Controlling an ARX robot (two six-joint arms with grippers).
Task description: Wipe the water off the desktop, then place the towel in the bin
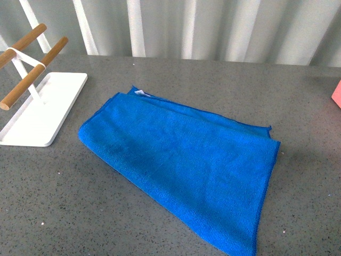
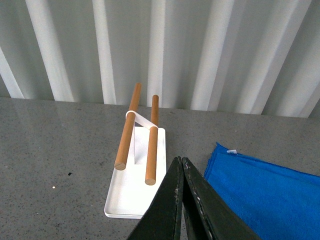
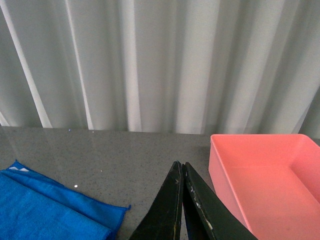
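1 towel (image 1: 181, 170), bright blue and folded over on itself, lies flat on the desktop (image 1: 176, 80), with its small white tag (image 1: 139, 93) at the far corner. the desktop is dark grey with tiny white flecks. left of the towel and apart from it sits a white rack base (image 1: 48, 114) carrying 2 wooden bars (image 1: 33, 72) on a white upright. right of the towel, well apart from it, stands a pink bin (image 3: 270, 180), only its edge showing in the front view, its open inside showing in the right wrist view. behind the towel a pale corrugated wall (image 1: 213, 26) runs along the desktop's far edge.

the left gripper (image 2: 181, 162) hangs above the desktop between the rack base and the towel, its 2 dark fingers pressed together with nothing between them. the right gripper (image 3: 181, 167) hangs between the towel and the bin, its fingers likewise closed together on nothing. neither gripper touches the towel.
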